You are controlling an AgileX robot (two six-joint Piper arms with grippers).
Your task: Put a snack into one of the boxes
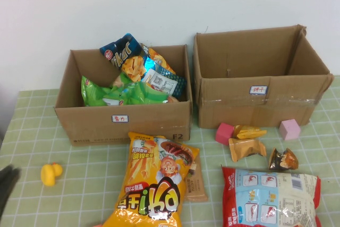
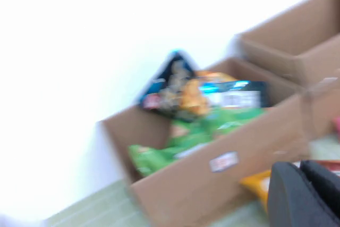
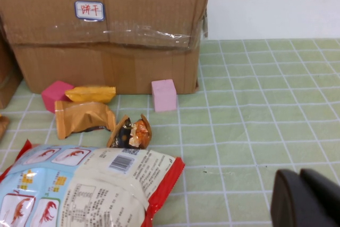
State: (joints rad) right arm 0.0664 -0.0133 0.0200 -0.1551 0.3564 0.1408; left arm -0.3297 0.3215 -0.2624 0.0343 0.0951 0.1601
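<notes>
Two open cardboard boxes stand at the back. The left box (image 1: 127, 123) holds several snack bags; the right box (image 1: 234, 107) looks empty. In front lie an orange chip bag (image 1: 156, 184), a red-and-white shrimp-cracker bag (image 1: 271, 198), two small orange packets (image 1: 247, 149), a dark small packet (image 1: 282, 159) and a brown bar (image 1: 195, 182). My left gripper (image 1: 6, 182) sits at the table's left edge, shut and empty (image 2: 305, 195). My right gripper (image 3: 305, 198) is shut and empty over bare table, to the right of the shrimp bag (image 3: 79, 184); it is outside the high view.
A magenta cube (image 1: 224, 132) and a pink cube (image 1: 289, 129) sit in front of the right box. A yellow toy duck (image 1: 51, 174) lies at the left near my left gripper. A green checked cloth (image 1: 69, 200) covers the table.
</notes>
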